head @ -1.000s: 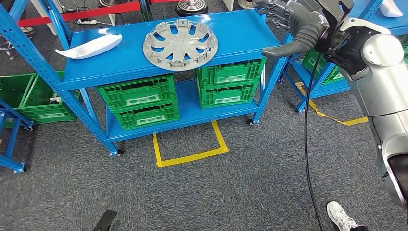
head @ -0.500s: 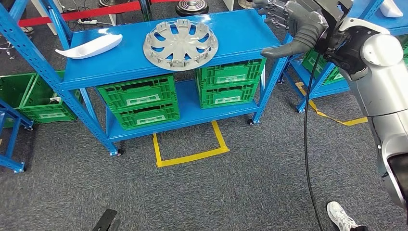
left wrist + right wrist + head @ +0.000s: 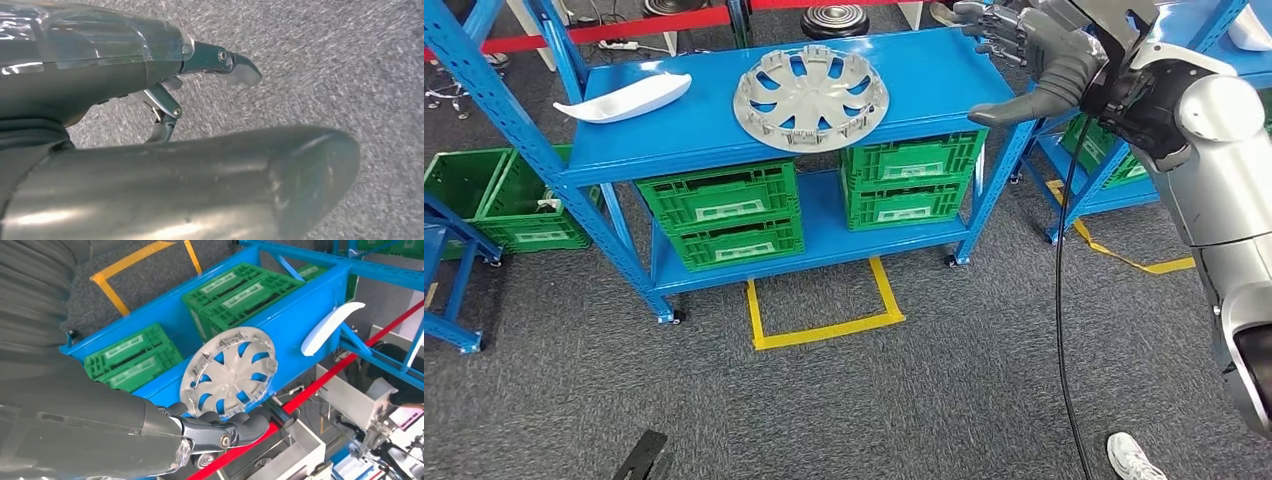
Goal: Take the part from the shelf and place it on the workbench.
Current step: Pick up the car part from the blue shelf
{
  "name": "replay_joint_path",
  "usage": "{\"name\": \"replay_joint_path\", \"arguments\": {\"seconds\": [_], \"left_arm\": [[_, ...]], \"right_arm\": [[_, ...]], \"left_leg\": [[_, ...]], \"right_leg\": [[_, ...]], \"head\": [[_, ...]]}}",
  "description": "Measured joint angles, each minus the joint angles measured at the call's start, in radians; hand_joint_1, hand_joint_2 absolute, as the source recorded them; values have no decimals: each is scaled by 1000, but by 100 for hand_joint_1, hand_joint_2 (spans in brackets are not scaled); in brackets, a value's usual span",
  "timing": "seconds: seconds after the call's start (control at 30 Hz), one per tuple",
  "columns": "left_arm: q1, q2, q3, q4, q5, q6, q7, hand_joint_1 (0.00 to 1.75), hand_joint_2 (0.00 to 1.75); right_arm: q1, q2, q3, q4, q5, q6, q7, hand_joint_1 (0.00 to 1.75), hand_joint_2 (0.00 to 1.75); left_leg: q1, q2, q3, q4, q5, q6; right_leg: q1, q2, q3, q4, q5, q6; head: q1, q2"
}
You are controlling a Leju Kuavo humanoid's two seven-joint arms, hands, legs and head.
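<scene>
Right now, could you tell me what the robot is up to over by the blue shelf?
The robot faces the blue shelf, where a grey wheel cover lies flat on the top level beside a white curved part. Its right hand is raised over the shelf's right end, fingers apart, holding nothing. The left hand hangs over the carpet, also empty. Nothing has been picked up yet.

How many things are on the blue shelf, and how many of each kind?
Green crates: 4
Grey wheel cover: 1
White curved part: 1
Total: 6
</scene>
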State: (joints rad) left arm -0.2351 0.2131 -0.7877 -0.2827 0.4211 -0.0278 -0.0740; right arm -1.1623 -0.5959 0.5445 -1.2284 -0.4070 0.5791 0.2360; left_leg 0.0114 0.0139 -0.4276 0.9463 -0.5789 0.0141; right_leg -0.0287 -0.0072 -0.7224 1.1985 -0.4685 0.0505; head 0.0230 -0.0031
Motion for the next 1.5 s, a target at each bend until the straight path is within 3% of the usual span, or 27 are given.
{"name": "replay_joint_path", "arguments": {"seconds": [0.07, 0.1, 0.17, 0.27, 0.33, 0.4, 0.43, 0.47, 0.5, 0.57, 0.6, 0.63, 0.73, 0.8, 0.9, 0.93, 0.97, 1.0, 1.07, 1.13, 1.17, 1.23, 1.33, 1.4, 1.47, 1.5], "left_arm": [[0, 0, 0, 0, -1, 0, 3, 0, 0], [-1, 0, 0, 0, -2, 1, 4, 0, 0], [0, 1, 0, 0, -4, 0, 3, 0, 0], [5, 2, 0, 0, -4, 0, 0, 0, 0], [4, 3, 0, 0, -4, 0, -2, 0, 0], [5, 3, 0, 0, -4, 0, -3, 0, 0], [6, 2, 0, 0, -4, 0, -3, 0, 0], [7, 1, 0, 0, -4, 0, -3, 0, 0], [7, 0, 0, 0, -4, -1, -3, 0, 0], [8, 0, 0, 0, -4, -1, -1, 0, 0], [8, 0, 0, 0, -4, 0, 0, 0, 0], [9, 0, 0, 0, -4, 0, 1, 0, 0], [9, 1, 0, 0, -5, 1, 4, 0, 0], [5, 2, 1, -1, -6, 3, 4, 0, 0], [5, 2, 1, -2, -7, 4, 5, 0, 0], [6, 2, 1, -2, -7, 4, 6, 0, 0], [6, 2, 1, -2, -7, 5, 6, 0, 0], [6, 2, 2, -2, -7, 6, 7, 0, 0], [6, 1, 3, -2, -7, 7, 8, 0, 0], [3, 0, 5, -2, -8, 7, 8, 0, 0], [2, 0, 6, -2, -8, 6, 8, 0, 0], [2, -1, 7, -2, -9, 5, 7, 0, 0], [0, 0, 8, -3, -11, 4, 9, 0, 0], [-1, 2, 9, -3, -11, 5, 7, 0, 0], [-1, 3, 11, -3, -12, 4, 1, 0, 0], [-2, 3, 12, -3, -12, 3, -1, 0, 0]], "right_arm": [[-1, -1, 1, 2, -1, 0, 2, 0, 175], [-2, -2, 2, 3, -1, 1, 2, 0, 175], [0, -6, 2, 5, -1, 2, -1, 0, 175], [8, -12, 1, 6, -2, 5, -7, 0, 175], [13, -12, 1, 6, -2, 5, -8, 0, 175], [30, -11, 3, 8, -2, 5, -9, 0, 175], [39, -10, 4, 9, -2, 5, -8, 0, 175], [46, -9, 4, 11, -2, 4, -7, 0, 175], [47, -8, 4, 13, -2, 3, -5, 0, 175], [40, -7, 5, 14, -2, 2, -3, 0, 175], [36, -6, 5, 14, -2, 2, -1, 0, 175], [34, -6, 6, 15, -3, 2, 0, 0, 175], [30, -6, 8, 15, -2, 1, 6, 0, 175], [21, -7, 5, 13, -2, 0, 7, 0, 175], [19, -4, 6, 15, -2, 0, 7, 0, 175], [23, -2, 9, 16, -2, 0, 7, 0, 175], [25, 0, 12, 17, -2, 0, 8, 0, 175], [26, 1, 14, 18, -2, 0, 8, 0, 175], [19, 3, 17, 18, -2, 0, 8, 0, 175], [9, 4, 18, 18, -2, 1, 8, 0, 175], [6, 4, 19, 17, -3, 1, 7, 0, 175], [2, 4, 19, 17, -2, 2, 7, 0, 175], [-3, 5, 20, 17, -2, 2, 8, 0, 175], [-5, 3, 18, 16, -2, 2, 7, 0, 175], [-7, -2, 18, 17, -2, 3, 4, 0, 175], [-7, -4, 19, 17, -2, 4, 3, 0, 175]], "left_leg": [[3, -5, 19, 2, -20, -14], [3, -6, 21, 4, -28, -21], [3, -6, 16, 8, -36, -34], [4, -7, -3, 39, -62, -48], [5, -14, -67, 151, -108, -49], [3, -17, -166, 293, -143, -45], [1, -17, -205, 332, -133, -43], [0, -17, -229, 332, -98, -40], [-2, -17, -235, 294, -40, -35], [-6, -23, -224, 196, 67, -24], [-8, -26, -215, 162, 96, -18], [-10, -30, -211, 149, 103, -13], [-11, -29, -194, 121, 91, -3], [-5, -29, -169, 85, 75, 4], [-3, -23, -147, 65, 61, 13], [-4, -19, -141, 65, 56, 14], [-5, -15, -134, 66, 51, 14], [-7, -12, -125, 66, 45, 14], [-10, -7, -106, 64, 31, 12], [-11, -1, -98, 62, 23, 5], [-12, 1, -100, 62, 21, 2], [-14, 3, -104, 66, 17, -1], [-22, 1, -102, 60, 20, 9], [-16, -1, -74, 14, 40, 19], [-6, -2, -39, -32, 55, 21], [-3, -4, -29, -40, 56, 19]], "right_leg": [[4, -1, 40, -103, 65, -4], [7, 0, 57, -137, 69, -10], [14, 4, 69, -158, 41, -28], [11, 9, 78, -170, 13, -50], [11, 12, 86, -173, 5, -58], [15, 15, 97, -174, -6, -62], [18, 17, 105, -174, -13, -63], [20, 19, 114, -174, -20, -63], [22, 20, 124, -174, -27, -63], [25, 23, 144, -176, -41, -59], [26, 25, 149, -178, -45, -56], [25, 27, 152, -180, -46, -52], [22, 29, 150, -185, -49, -39], [22, 24, 131, -148, -70, -29], [19, 15, 33, 27, -128, -15], [19, 14, 2, 72, -131, -14], [19, 13, -14, 84, -114, -15], [20, 13, -13, 59, -78, -18], [23, 13, 28, -60, 11, -31], [30, 13, 65, -143, 46, -46], [33, 12, 73, -155, 41, -49], [32, 10, 84, -174, 25, -43], [25, 9, 92, -194, 21, -28], [25, 10, 99, -203, 18, -24], [25, 11, 77, -152, -7, -20], [22, 12, 48, -95, -25, -14]], "head": [[-2, 0], [-2, 0], [-7, 0], [-15, 0], [-23, 0], [-27, 0], [-28, 0], [-28, 0], [-28, 0], [-28, 0], [-27, 0], [-26, 0], [-24, 0], [-17, 0], [0, 0], [1, 0], [3, 0], [4, 0], [3, 0], [0, 0], [-2, 0], [-1, 0], [-10, 0], [-15, 0], [-14, 0], [-11, 0]]}}
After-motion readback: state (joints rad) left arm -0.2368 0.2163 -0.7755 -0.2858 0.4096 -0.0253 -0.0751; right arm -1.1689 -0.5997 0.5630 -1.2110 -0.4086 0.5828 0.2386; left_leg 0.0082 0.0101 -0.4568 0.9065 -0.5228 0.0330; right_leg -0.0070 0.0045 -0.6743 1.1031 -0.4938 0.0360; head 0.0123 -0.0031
